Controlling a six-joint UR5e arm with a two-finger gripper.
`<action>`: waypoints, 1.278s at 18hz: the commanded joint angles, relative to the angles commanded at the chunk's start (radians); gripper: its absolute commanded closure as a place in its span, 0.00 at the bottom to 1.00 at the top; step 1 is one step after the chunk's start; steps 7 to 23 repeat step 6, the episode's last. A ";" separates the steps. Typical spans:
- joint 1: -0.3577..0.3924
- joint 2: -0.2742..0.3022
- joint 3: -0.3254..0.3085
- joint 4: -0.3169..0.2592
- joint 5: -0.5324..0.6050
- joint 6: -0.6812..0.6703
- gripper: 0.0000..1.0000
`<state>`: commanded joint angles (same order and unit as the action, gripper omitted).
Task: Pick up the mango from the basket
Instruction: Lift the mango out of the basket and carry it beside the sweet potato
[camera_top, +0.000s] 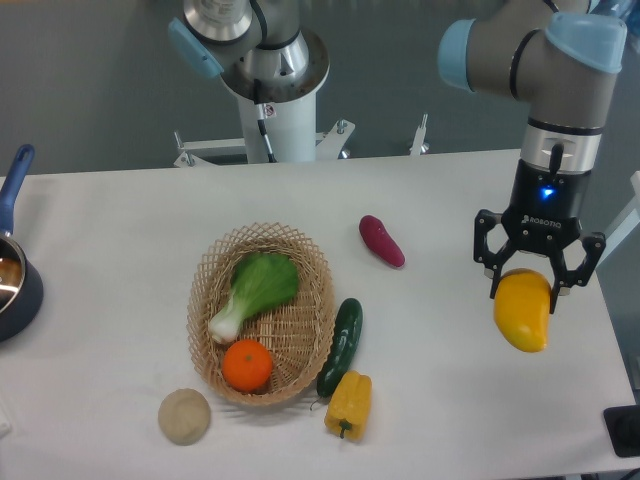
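Observation:
The mango (523, 311) is a glossy yellow-orange oval fruit held between the fingers of my gripper (525, 289) at the right side of the table, well away from the basket. The gripper points down and is shut on the mango's upper part; the mango hangs below the fingers, above the tablecloth, though how far above I cannot tell. The wicker basket (306, 258) sits left of centre and holds a green bok choy (258, 288) and a round orange (247, 365).
A dark green cucumber (341, 345) and a yellow bell pepper (348, 404) lie just right of the basket. A purple sweet potato (382, 241) lies behind them. A tan potato (185, 416) is at the front left. A blue-handled pot (12, 270) is at the left edge.

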<state>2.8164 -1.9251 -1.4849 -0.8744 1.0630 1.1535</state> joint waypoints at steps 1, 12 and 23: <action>0.000 0.000 0.002 0.000 0.000 0.000 0.60; 0.005 -0.006 0.014 0.002 -0.002 -0.002 0.60; 0.005 -0.006 0.014 0.002 -0.002 -0.002 0.60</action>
